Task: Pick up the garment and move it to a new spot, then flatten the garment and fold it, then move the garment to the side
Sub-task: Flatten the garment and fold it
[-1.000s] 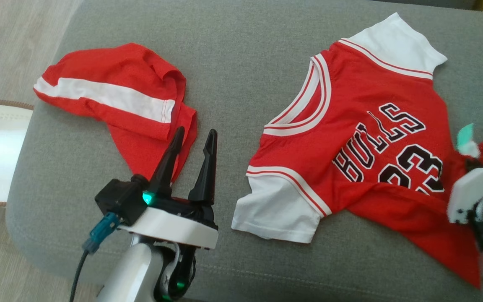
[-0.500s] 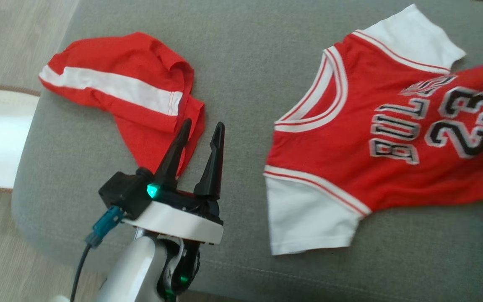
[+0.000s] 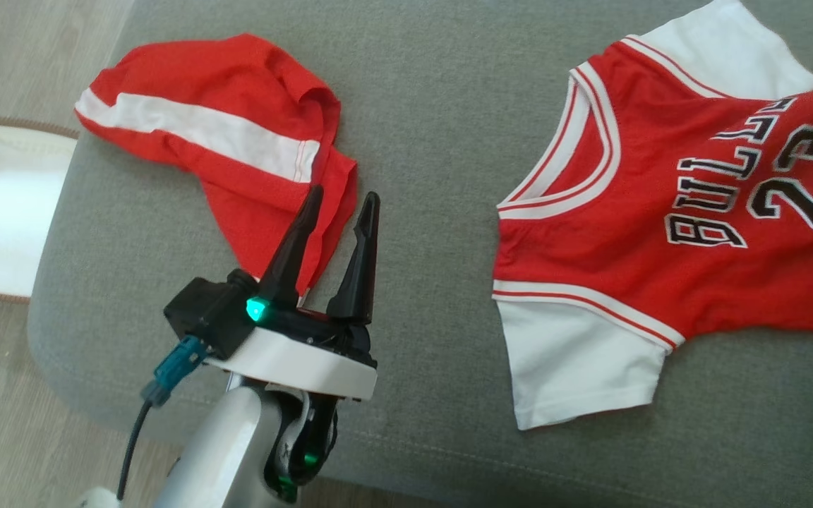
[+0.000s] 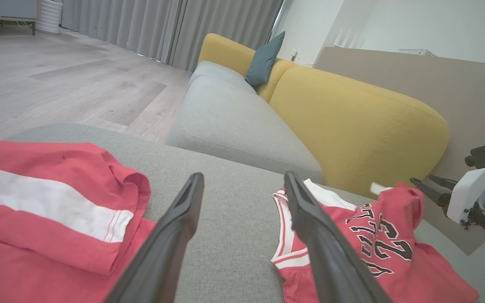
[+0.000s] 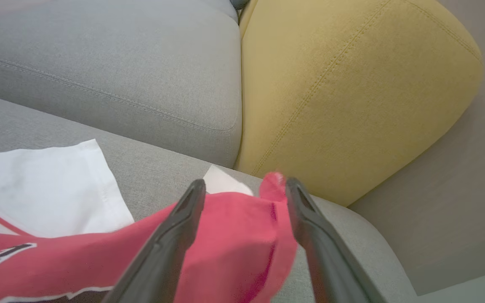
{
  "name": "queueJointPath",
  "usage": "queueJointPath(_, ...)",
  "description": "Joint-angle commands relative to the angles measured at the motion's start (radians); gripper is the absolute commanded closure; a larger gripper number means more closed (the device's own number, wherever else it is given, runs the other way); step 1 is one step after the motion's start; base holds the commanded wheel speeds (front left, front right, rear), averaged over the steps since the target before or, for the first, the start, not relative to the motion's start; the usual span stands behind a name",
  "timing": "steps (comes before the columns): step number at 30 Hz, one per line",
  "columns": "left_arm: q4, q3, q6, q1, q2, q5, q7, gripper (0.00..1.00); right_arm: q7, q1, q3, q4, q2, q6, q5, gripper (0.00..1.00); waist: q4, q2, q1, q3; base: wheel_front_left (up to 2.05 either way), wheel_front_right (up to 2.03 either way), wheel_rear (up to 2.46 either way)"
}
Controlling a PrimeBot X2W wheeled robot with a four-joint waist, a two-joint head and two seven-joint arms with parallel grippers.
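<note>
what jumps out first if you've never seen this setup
The red Bulls 23 jersey with white sleeves, spread on the right of the grey sofa cushion, catches the eye first. Next come the crumpled red shorts with a white stripe at the upper left. The left gripper, fingers open, points at their lower right edge.

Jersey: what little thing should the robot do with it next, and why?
Probably shut the right gripper on the jersey and gently tug its bottom edge flat. The gripper stands open with red cloth bunched up between its fingers, and that end looks rumpled on the grey cushion.
</note>
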Motion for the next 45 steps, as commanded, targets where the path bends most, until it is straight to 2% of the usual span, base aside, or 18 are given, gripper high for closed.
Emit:
queueJointPath(1, -0.037, 0.025, 0.005, -0.031, 0.003, -0.007, -0.005, 0.0, -0.032, -0.021, 0.002, -0.019, 0.002, -0.001, -0.01, 0.0, -0.01, 0.0, -0.0001, -0.011, 0.0, 0.0, 0.0)
queueJointPath(9, -0.029, 0.038, 0.004, -0.005, 0.003, 0.006, -0.005, 0.0, -0.197, 0.039, -0.001, -0.006, 0.101, -0.001, 0.078, 0.0, -0.079, 0.0, -0.0001, -0.089, 0.0, 0.0, 0.0)
queueJointPath(17, -0.031, 0.038, 0.014, 0.027, 0.003, 0.008, -0.005, 0.0, -0.286, 0.207, 0.072, -0.147, 0.215, -0.001, 0.254, 0.0, -0.156, 0.0, -0.0001, -0.176, 0.0, 0.0, 0.0)
queueJointPath(22, -0.034, 0.035, 0.025, 0.047, 0.003, 0.002, -0.005, 0.0, -0.285, 0.369, 0.094, -0.32, 0.277, -0.001, 0.36, 0.0, -0.19, 0.0, -0.0001, -0.219, 0.0, 0.0, 0.0)
queueJointPath(23, -0.034, 0.035, 0.025, 0.047, 0.003, 0.002, -0.005, 0.0, -0.285, 0.369, 0.094, -0.32, 0.277, -0.001, 0.36, 0.0, -0.19, 0.0, -0.0001, -0.219, 0.0, 0.0, 0.0)
queueJointPath(28, -0.034, 0.031, 0.032, 0.064, 0.003, -0.007, -0.005, 0.0, -0.259, 0.547, 0.125, -0.503, 0.312, -0.001, 0.423, 0.0, -0.212, 0.0, -0.0001, -0.237, 0.0, 0.0, 0.0)
queueJointPath(33, -0.021, 0.026, 0.029, 0.069, 0.003, -0.007, -0.005, 0.0, -0.214, 0.659, 0.142, -0.643, 0.324, -0.001, 0.477, 0.0, -0.23, 0.0, -0.0001, -0.236, 0.0, 0.0, 0.0)
queueJointPath(39, 0.031, -0.014, 0.022, 0.06, 0.003, -0.012, -0.005, 0.0, -0.18, 0.674, 0.15, -0.706, 0.324, -0.001, 0.497, 0.0, -0.25, 0.0, -0.0001, -0.226, 0.0, 0.0, 0.0)
queueJointPath(45, 0.25, -0.163, 0.001, 0.033, 0.003, -0.028, 0.019, 0.0, -0.161, 0.667, 0.137, -0.737, 0.324, -0.001, 0.485, 0.0, -0.265, 0.0, -0.0001, -0.206, 0.0, 0.0, 0.0)
